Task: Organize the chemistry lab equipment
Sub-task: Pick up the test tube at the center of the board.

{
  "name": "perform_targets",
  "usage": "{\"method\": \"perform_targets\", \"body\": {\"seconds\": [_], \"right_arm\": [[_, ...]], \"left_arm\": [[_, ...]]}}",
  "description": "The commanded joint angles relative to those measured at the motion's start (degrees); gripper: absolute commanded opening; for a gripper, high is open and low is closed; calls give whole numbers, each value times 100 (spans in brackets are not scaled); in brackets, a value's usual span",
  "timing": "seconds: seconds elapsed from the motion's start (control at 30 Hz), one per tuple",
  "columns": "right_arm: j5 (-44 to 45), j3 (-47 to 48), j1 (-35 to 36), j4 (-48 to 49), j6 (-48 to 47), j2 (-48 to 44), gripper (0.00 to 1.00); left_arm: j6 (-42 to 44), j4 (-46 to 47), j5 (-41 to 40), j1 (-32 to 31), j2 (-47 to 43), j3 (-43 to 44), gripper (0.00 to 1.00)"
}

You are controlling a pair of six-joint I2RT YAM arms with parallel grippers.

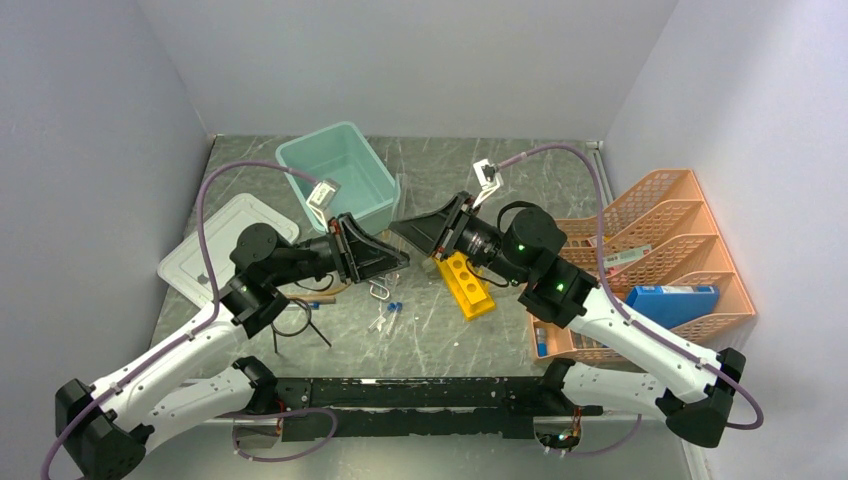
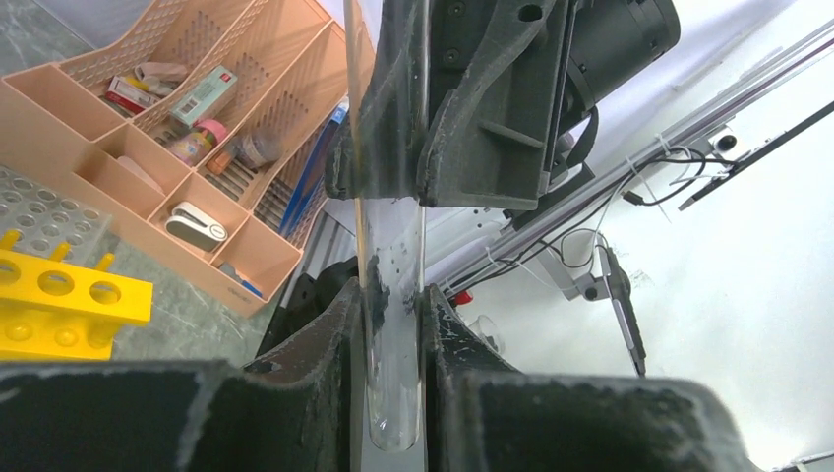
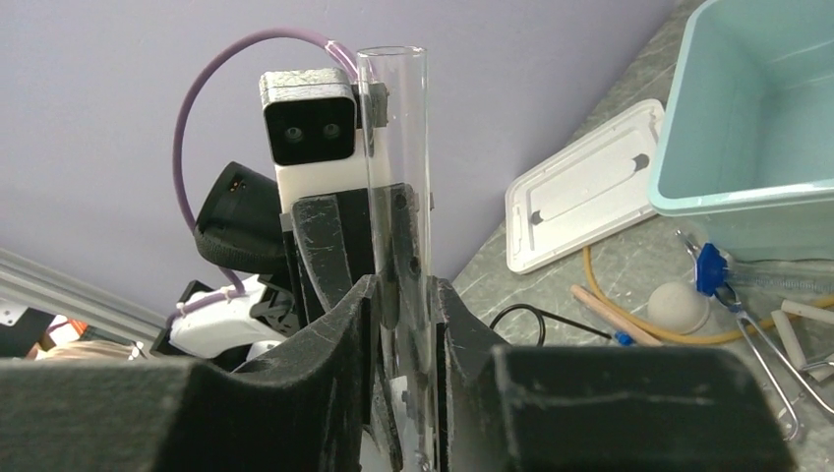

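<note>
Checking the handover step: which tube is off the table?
The long, uncapped clear test tube, gripped by the left tool and the right tool; the small blue-capped tubes lie on the table.

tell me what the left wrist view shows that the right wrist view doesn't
Only the left wrist view: the orange organiser with small items in its compartments, and the yellow rack in front of it.
Only the right wrist view: the teal tub, the white lid and the tan hose on the table.
Both: the clear tube, with the left tool and the right tool each closed around it.
</note>
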Motion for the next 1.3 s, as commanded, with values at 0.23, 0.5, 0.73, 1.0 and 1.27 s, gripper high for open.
{"method": "perform_targets", "body": {"seconds": [0.23,0.5,0.73,1.0,1.27], "right_arm": [[86,293,-69,-902,-348,-171,71],[-1354,829,-475,-1469,-746,-55,76],[-1864,1122,-506,-1685,-854,98,78],[-2083,1144,-503,-1559,-807,150,66],[-2126,1078,-504,-1504,-768,124,49]], "left_arm": [[1371,-1253,113,-24,-320,419,5],[2567,-2580,593,-26,-513,654,5],[3295,-3550,976,-27,-585,930,5],[3539,-3853,1189,-25,-561,985,5],[3506,-3808,1042,-25,-602,968,5]]}}
